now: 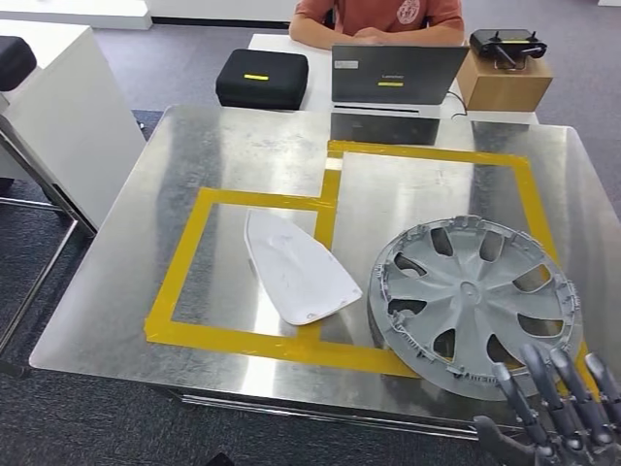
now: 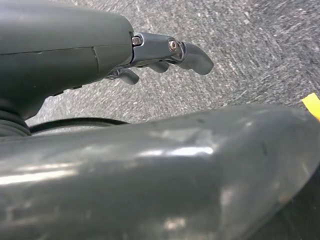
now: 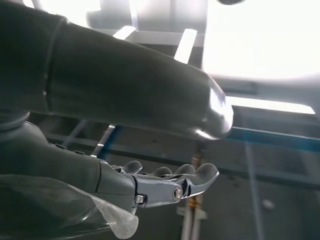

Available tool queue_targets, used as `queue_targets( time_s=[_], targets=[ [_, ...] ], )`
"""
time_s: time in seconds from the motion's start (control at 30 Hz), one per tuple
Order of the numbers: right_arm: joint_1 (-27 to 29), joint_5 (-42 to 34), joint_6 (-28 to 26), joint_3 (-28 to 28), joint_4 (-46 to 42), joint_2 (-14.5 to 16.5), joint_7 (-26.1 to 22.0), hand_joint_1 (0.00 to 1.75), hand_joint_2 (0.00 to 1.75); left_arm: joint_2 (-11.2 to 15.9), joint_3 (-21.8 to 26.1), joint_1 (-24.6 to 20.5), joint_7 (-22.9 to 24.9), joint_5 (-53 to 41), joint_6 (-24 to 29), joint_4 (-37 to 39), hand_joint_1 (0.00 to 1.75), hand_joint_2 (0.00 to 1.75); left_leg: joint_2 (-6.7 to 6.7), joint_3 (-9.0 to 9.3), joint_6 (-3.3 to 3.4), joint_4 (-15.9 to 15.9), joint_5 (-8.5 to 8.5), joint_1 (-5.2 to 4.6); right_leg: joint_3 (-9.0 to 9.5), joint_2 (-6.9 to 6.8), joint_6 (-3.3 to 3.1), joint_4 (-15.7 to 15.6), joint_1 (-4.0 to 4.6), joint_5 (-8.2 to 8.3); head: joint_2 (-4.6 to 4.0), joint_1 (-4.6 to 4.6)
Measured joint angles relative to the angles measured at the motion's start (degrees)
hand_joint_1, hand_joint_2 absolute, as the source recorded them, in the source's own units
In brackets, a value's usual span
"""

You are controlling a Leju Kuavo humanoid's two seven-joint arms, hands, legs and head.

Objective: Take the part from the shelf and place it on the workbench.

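Two parts on the workbench (image 1: 219, 146): hubcap (image 1: 475, 301) close to its near edge, right hand (image 1: 564, 408) released beside it.

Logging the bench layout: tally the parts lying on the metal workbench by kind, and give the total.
Grey wheel cover: 1
White shell-shaped part: 1
Total: 2, both on the workbench. The white part lies in the left yellow-taped box; the wheel cover overlaps the tape at the near right, just beyond the right hand.
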Motion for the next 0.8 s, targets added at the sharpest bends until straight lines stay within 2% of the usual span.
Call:
queue_targets(
  time_s=[0.1,0.17,0.4,0.8],
  targets=[
    [0.8,-0.1,-0.1,-2.9,0.3,4.6,9.7,0.0,0.0,0.0,0.1,0.0,0.0,-0.1,0.0,0.0,0.0,0.0,0.01,0.01,-0.09,0.0,0.06,-0.01,0.02,0.0,-0.01,0.0,-0.01,0.01,0.0,0.01],
    [1.2,-0.1,-0.2,-3.9,0.4,6.6,13.1,0.0,0.0,-0.1,0.2,0.0,0.0,-0.3,0.0,0.0,0.0,0.0,0.02,0.01,-0.12,0.0,0.08,-0.02,0.03,0.01,-0.01,0.0,-0.02,0.03,0.0,0.01],
    [2.0,0.0,-0.4,-4.4,0.4,10.1,14.2,0.0,0.0,-0.1,0.5,0.0,-0.1,-0.4,0.1,0.0,0.0,0.0,0.03,0.02,-0.11,0.0,0.07,-0.06,0.05,0.0,0.0,0.0,-0.06,0.03,0.0,-0.01],
    [2.3,0.0,-0.4,-4.4,0.4,11.3,14.1,0.0,0.0,-0.1,0.6,0.0,-0.3,-0.4,0.1,0.0,0.0,0.0,0.02,0.02,-0.1,0.0,0.06,-0.07,0.05,0.0,0.01,0.0,-0.07,0.04,0.0,-0.01]
  ],
)
